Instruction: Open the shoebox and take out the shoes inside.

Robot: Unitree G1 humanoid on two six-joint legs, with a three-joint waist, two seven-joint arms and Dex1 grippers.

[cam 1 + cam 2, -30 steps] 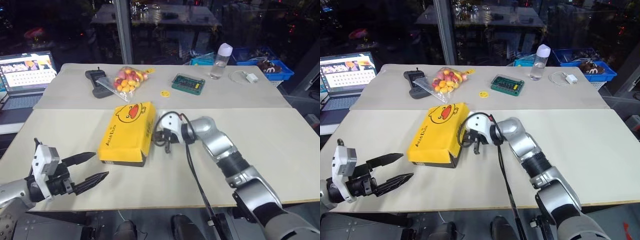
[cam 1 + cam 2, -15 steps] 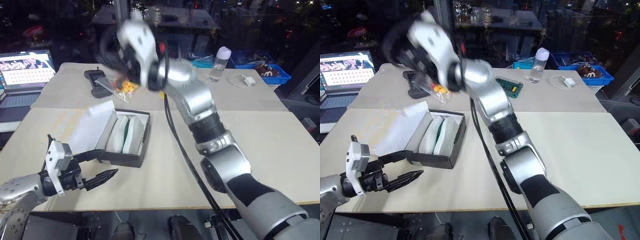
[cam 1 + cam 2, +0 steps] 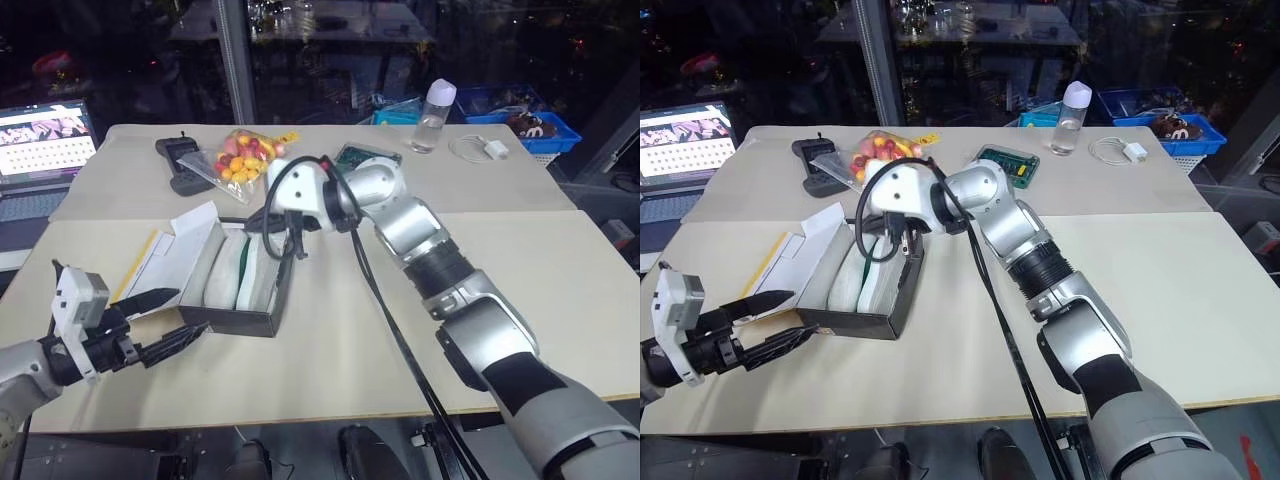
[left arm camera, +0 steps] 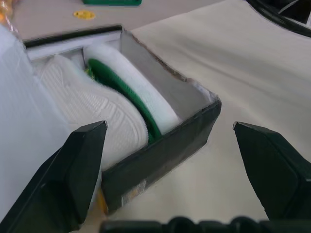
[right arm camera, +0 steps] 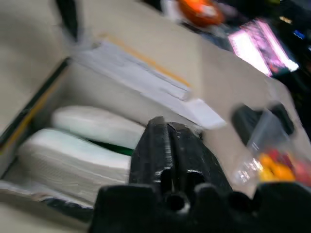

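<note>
The shoebox [image 3: 236, 320] stands open on the near table, black-walled and white inside. Its lid [image 3: 176, 248] is folded back flat to the left, white side up with a yellow edge. The shoes [image 3: 243, 274] lie side by side on edge inside, white with a green strip [image 4: 127, 91] between them. My right gripper [image 3: 295, 243] hangs over the box's far right rim, pointing left, its fingers [image 5: 167, 145] pressed together and holding nothing. My left gripper [image 3: 176, 318] is wide open just off the box's near left corner, with its fingertips [image 4: 83, 160] apart from the cardboard.
On the far table are a bag of coloured balls [image 3: 241, 160], a black device [image 3: 178, 164], a green flat case [image 3: 356, 155], a clear bottle [image 3: 431, 116], a white charger cable [image 3: 487, 150] and a blue bin [image 3: 524, 122]. A laptop [image 3: 40, 150] sits far left.
The yellow lid has flipped open to the left, baring the shoes. My right arm swung high above the box, then came down over its far right rim. My left gripper stays open.
</note>
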